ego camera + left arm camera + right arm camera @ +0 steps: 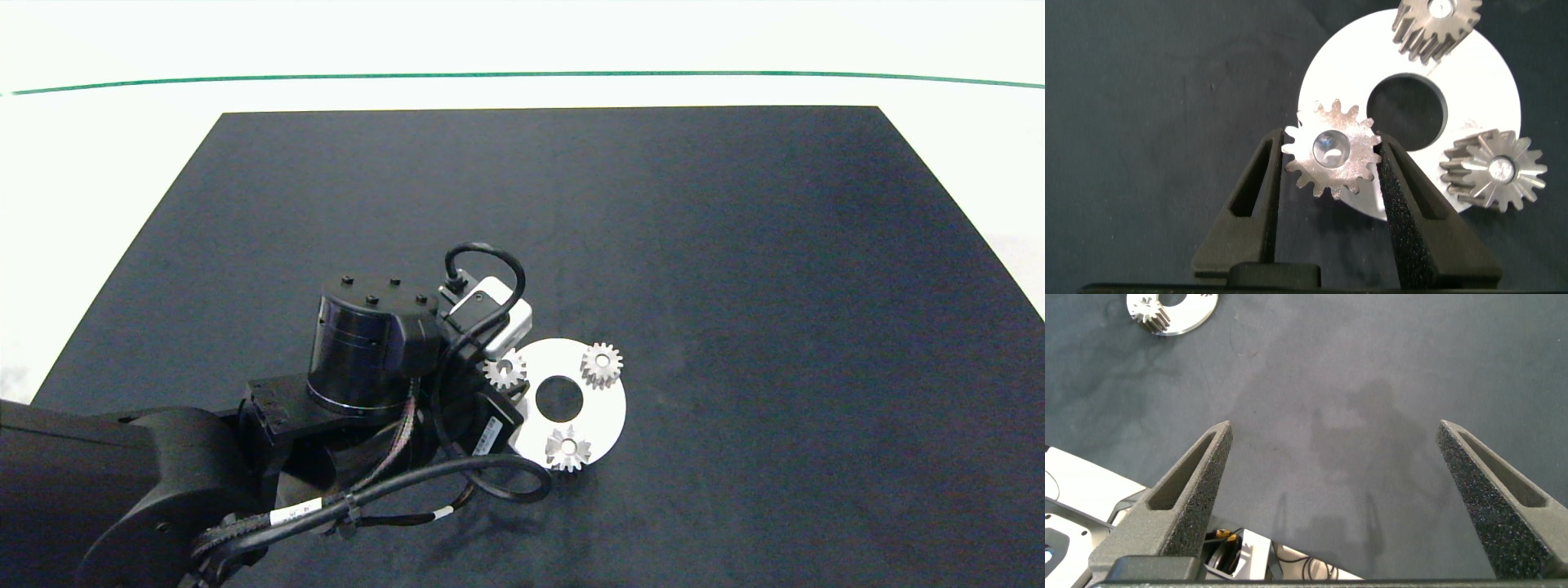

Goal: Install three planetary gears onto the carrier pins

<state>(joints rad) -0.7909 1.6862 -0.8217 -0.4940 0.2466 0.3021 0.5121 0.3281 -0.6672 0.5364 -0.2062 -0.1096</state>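
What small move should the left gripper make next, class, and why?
Probably keep the left gripper closed and move the gear over its pin: the third gear sits between its fingers at the disc's edge, apparently not yet on its pin, and the other two gears are already seated.

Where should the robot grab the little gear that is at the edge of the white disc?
By its toothed rim, from above, one finger on each side. The gear lies flat, so only its rim offers two opposite sides; the left gripper already straddles it that way.

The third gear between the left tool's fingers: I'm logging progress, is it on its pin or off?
Off. The gear sits between the left tool fingers at the white disc edge; no peg tip shows in its bore.
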